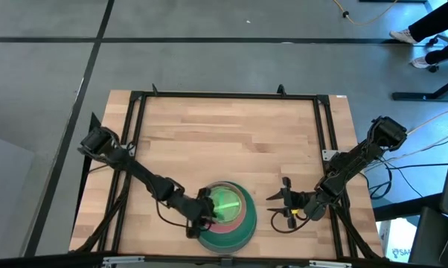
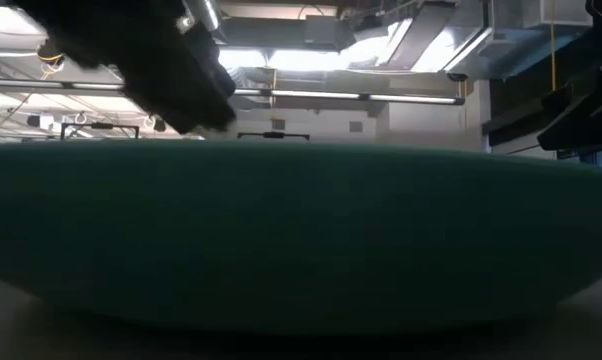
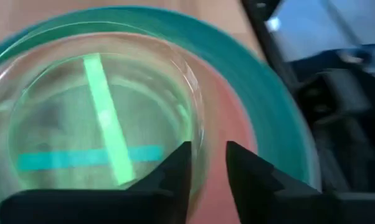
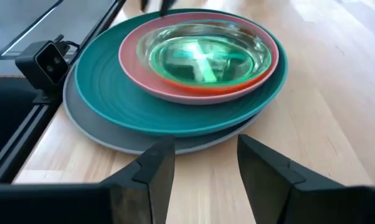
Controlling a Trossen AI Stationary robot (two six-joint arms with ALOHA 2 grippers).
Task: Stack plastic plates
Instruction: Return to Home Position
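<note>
High view puts the stack of plastic plates (image 1: 225, 214) at 6 o'clock on the tabletop (image 1: 231, 141), close to its near edge. In the right wrist view the layers read clearly: a grey plate (image 4: 113, 134) lies at the bottom, a dark green plate (image 4: 106, 93) on it, and a pink plate (image 4: 134, 65) on that. Nested in the pink one are smaller translucent plates, of which only an orange rim (image 4: 206, 88) and the lime green plate (image 4: 206, 56) on top can be told apart; how many lie between is hard to make out. A teal strip (image 3: 88, 158) shows through the green.

In the low view the dark green plate's wall spans the whole width of the picture and hides the plates above it.

At the stack's 9 o'clock the left gripper (image 1: 202, 216) hangs over the rim, its fingers (image 3: 175, 171) narrowly parted and released. At 3 o'clock, apart from the stack, the right gripper (image 1: 283, 201) has its fingers (image 4: 156, 168) spread and empty.
</note>
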